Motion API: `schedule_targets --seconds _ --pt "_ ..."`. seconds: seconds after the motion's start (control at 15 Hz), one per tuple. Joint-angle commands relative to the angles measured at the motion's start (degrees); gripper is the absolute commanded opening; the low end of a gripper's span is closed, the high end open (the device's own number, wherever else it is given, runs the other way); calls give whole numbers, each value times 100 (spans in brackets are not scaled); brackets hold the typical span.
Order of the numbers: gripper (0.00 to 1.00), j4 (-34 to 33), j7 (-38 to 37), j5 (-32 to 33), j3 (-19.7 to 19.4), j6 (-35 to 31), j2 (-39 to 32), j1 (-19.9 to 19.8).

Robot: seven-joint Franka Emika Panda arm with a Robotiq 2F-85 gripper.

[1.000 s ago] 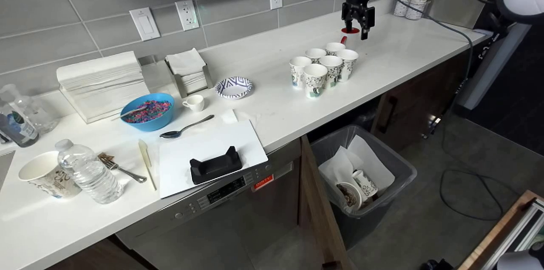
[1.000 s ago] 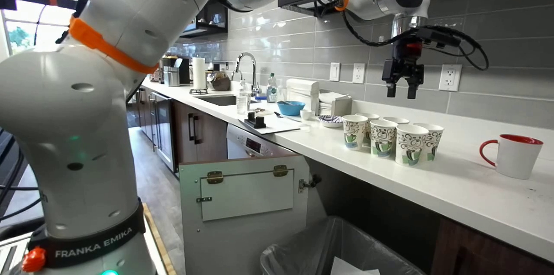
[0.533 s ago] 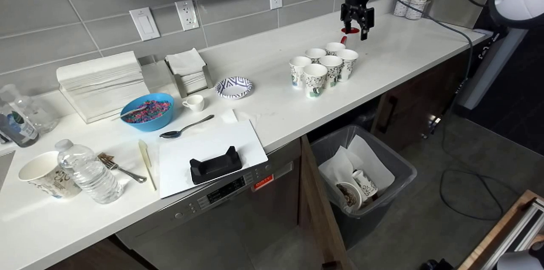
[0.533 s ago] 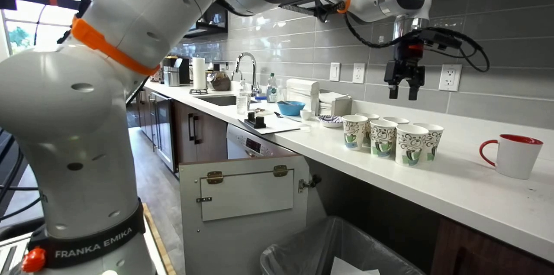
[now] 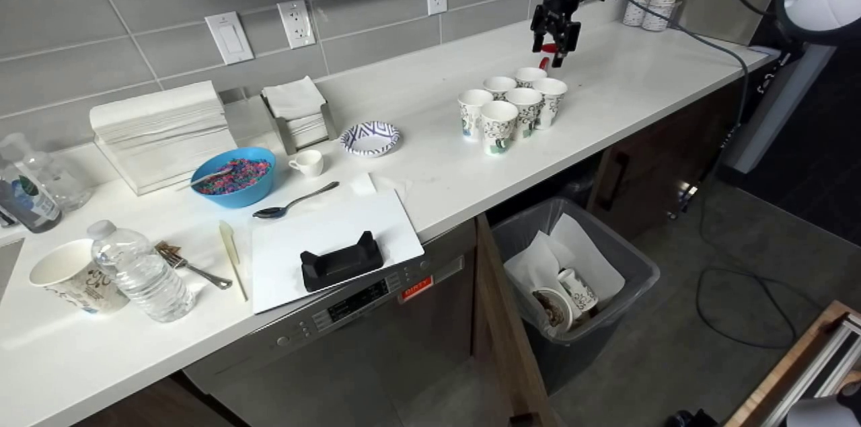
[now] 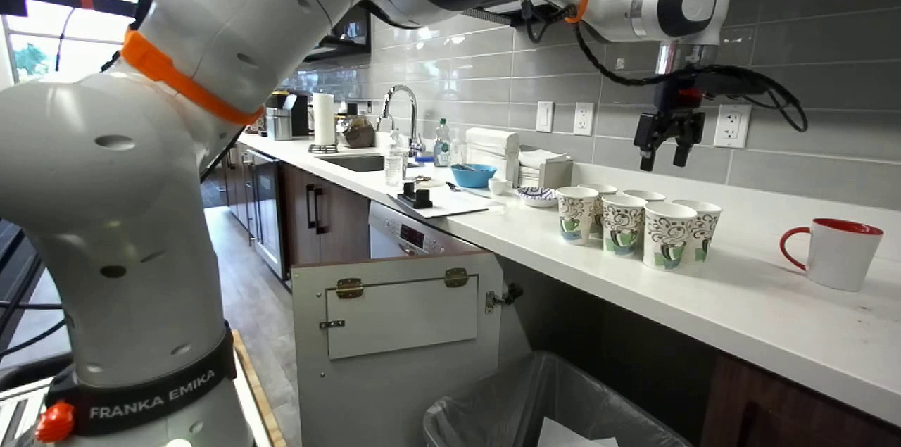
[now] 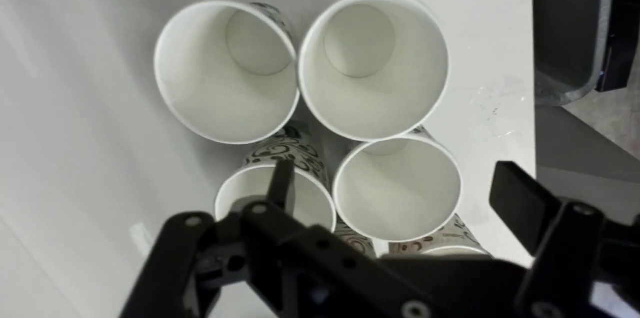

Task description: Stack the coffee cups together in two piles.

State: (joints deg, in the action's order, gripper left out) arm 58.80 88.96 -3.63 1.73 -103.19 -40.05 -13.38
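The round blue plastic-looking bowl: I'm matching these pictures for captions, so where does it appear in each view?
In an exterior view, the round blue plastic-looking bowl is left of centre, about halfway down.
In an exterior view, the bowl looks small, near the middle of the picture.
In the wrist view, it is not in the picture.
Shared landmark: the upright white paper cups with dark swirl print, seen in all three views.

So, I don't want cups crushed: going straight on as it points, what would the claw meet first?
Probably a coffee cup: the claw points downward, and this cup shows between its open jaws in the wrist view. Depth is unclear; the cup beside it, overlapped by one jaw, might come first.
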Motion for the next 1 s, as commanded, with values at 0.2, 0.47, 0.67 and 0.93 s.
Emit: schedule_targets --seconds 0.2,0.47,0.67,0.93 --pt "100 187 216 -188 108 -824 -235 -180" --pt "100 71 304 -159 133 -758 -420 -183" --pt "100 -10 311 -125 140 -739 -524 -164" --pt "100 -134 298 -73 107 -712 -628 -151"
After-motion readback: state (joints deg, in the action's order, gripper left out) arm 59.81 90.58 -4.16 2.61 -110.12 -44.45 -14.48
